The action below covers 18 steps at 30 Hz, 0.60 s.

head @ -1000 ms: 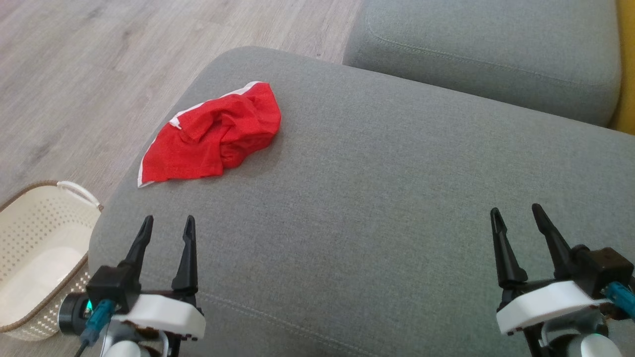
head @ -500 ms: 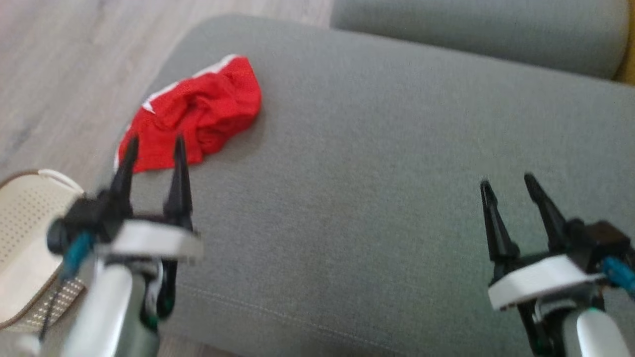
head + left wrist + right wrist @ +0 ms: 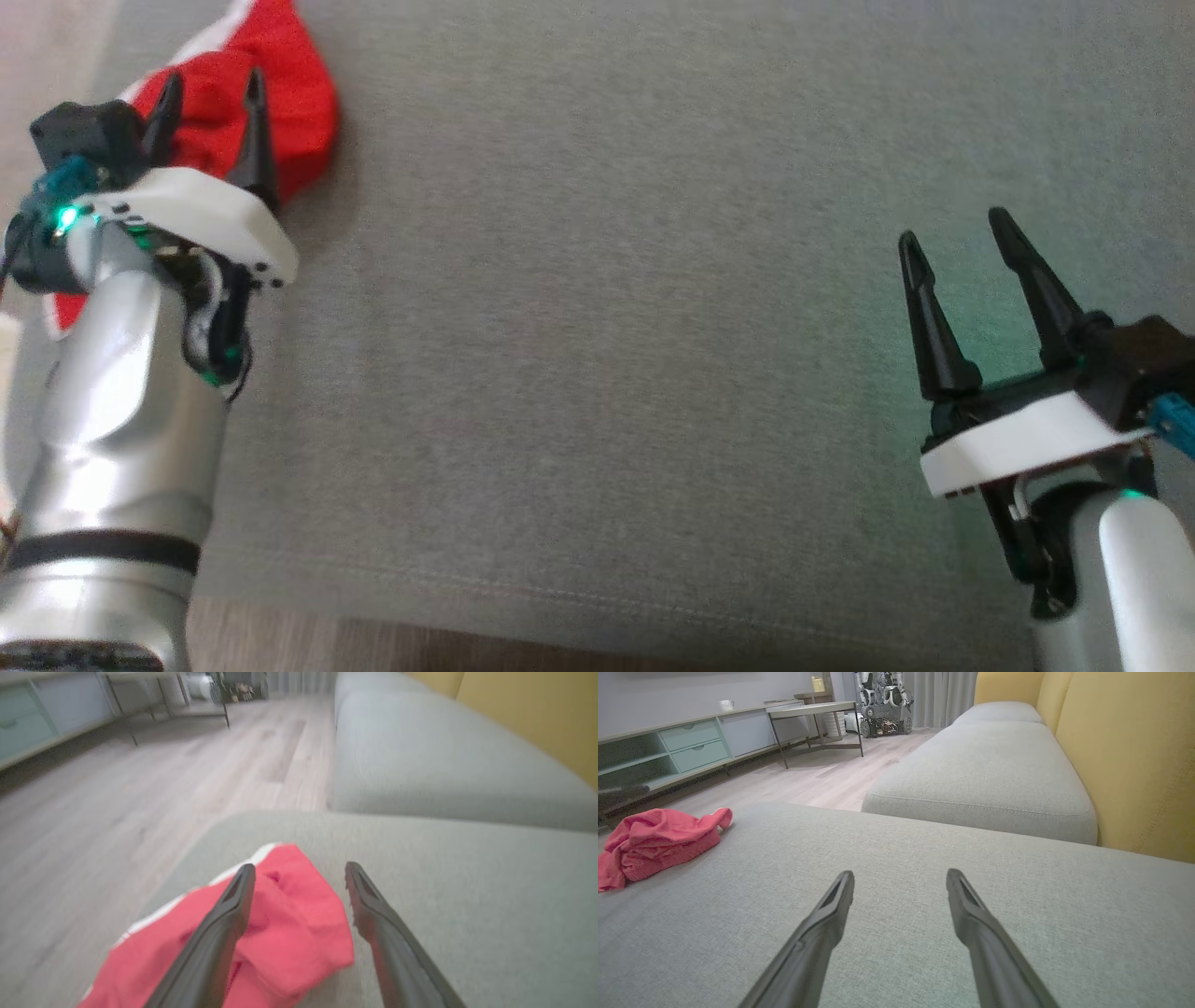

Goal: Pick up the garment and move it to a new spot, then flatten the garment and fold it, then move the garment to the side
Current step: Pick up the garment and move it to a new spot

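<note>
Clearly the red garment [image 3: 294,84] is light, limp cloth, crumpled in a heap near the left edge of the grey sofa cushion [image 3: 607,327]. It will likely sag and unfurl when lifted, so a raised fold on top looks the best hold. The left hand [image 3: 213,84] hangs over it, fingers wide apart and empty; contact is unclear. The right hand [image 3: 954,229], well apart, is likewise spread and empty.

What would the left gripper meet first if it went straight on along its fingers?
The red garment: the open left gripper points at its crumpled heap on the grey sofa cushion. Its height above the heap is unclear, so it might only skim the top fold.
</note>
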Available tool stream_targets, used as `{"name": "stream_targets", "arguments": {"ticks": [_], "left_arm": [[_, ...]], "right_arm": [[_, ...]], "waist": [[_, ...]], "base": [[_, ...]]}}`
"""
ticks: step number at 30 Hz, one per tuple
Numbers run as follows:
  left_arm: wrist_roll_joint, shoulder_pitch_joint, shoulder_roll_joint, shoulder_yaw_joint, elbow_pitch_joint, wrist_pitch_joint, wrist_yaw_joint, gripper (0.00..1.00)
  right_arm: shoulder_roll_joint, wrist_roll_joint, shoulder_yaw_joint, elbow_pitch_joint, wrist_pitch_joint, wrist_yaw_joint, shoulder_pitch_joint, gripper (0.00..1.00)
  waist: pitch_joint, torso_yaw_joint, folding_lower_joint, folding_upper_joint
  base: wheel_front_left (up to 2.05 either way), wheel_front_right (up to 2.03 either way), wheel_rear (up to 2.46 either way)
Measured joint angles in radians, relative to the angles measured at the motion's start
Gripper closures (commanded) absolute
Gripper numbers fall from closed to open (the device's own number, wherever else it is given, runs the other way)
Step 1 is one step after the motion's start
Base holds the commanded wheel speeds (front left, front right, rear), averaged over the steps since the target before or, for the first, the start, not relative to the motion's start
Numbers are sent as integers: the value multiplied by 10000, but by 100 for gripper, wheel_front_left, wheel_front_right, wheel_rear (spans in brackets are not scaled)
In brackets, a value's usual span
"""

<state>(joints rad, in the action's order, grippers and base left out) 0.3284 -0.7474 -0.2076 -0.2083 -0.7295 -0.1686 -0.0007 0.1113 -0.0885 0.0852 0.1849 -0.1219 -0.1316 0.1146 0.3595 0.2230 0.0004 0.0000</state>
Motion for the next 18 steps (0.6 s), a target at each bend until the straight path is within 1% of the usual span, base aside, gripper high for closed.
{"name": "stream_targets", "arguments": {"ticks": [1, 2, 3, 6, 9, 10, 11, 12, 15, 18], "left_arm": [[0, 0, 0, 0, 0, 0, 0, 0], [102, -366, -100, 48, -1099, 320, -12, 0], [102, -366, -100, 48, -1099, 320, -12, 0], [347, -745, -132, 295, -2466, 690, -67, 0], [525, -1056, -153, 362, -3425, 938, -86, 0], [568, -1192, -186, 418, -3651, 970, -102, 13], [606, -1325, -234, 464, -3847, 968, -167, 81], [619, -1429, -255, 533, -4021, 901, -155, 100], [617, -1432, -301, 566, -4401, 351, -173, 100], [583, -1368, -334, 518, -4397, -458, -228, 100]], "right_arm": [[0, 0, 0, 0, 0, 0, 0, 0], [2, -67, 71, -46, 48, 0, 165, 0], [2, -67, 71, -46, 48, 0, 165, 0], [6, -86, 77, -142, 134, 0, 231, 0], [19, -151, 59, -280, 165, 0, 232, 0], [19, -173, 59, -330, 176, 0, 232, 0], [19, -174, 54, -368, 180, 0, 231, 0], [21, -174, 35, -387, 213, 0, 231, 0], [17, -174, 6, -464, 261, 0, 231, 0], [10, -174, -56, -585, 343, 0, 223, 0]], "waist": [[0, 0, 0, 0], [198, -257, -1, 0], [198, -257, -1, 0], [431, -584, -1, 0], [575, -787, -2, 0], [593, -831, -2, 0], [588, -852, -2, 0], [563, -849, -2, 0], [405, -808, -3, 0], [150, -741, -3, 0]], "base": [[0, 0, 0], [0, 0, 0], [0, 0, 0], [0, 0, 0], [0, 0, 0], [0, 0, 0], [0, 0, 0], [0, 0, 0], [0, 0, 0], [0, 0, 0]]}}
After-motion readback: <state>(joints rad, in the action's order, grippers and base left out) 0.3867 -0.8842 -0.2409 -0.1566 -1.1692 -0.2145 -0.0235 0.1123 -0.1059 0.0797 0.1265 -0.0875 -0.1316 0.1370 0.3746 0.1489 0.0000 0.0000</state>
